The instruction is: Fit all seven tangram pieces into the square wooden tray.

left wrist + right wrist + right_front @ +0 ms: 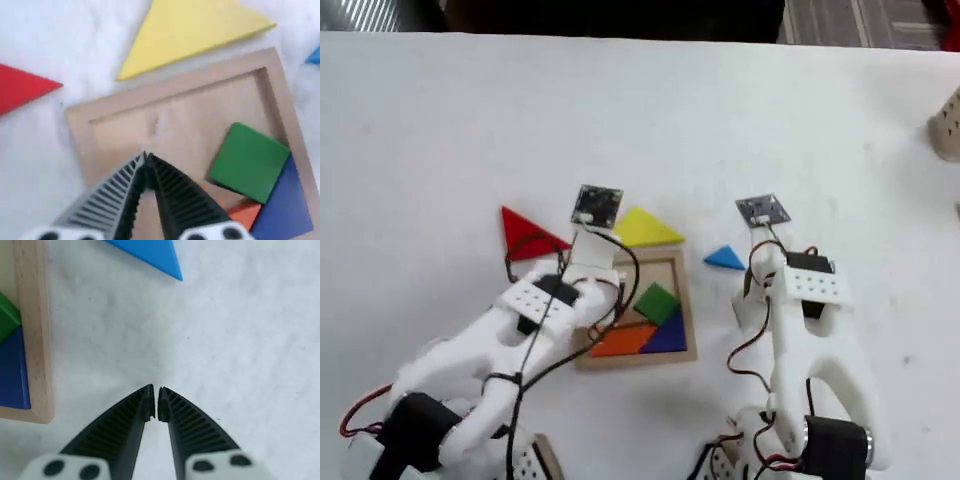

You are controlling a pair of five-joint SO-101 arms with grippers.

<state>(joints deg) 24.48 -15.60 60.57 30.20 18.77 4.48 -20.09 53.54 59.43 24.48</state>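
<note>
The square wooden tray [684, 300] [200, 80] lies near the front between the arms. In it are a green square [657, 301] [249, 162], a dark blue triangle [667, 335] [286, 205] and an orange piece [623, 341] [246, 215]. The yellow triangle [645, 228] [192, 31] lies just beyond the tray, the red triangle [525, 232] [22, 86] to its left, and the small light blue triangle [724, 258] [147, 254] to its right. My left gripper [148, 159] hovers shut over the tray's bare part. My right gripper [155, 390] is shut over bare table right of the tray [34, 330].
The white table [650, 120] stretches open beyond the pieces. A pale perforated object [947, 125] stands at the far right edge. Both arms' bases and cables crowd the front edge.
</note>
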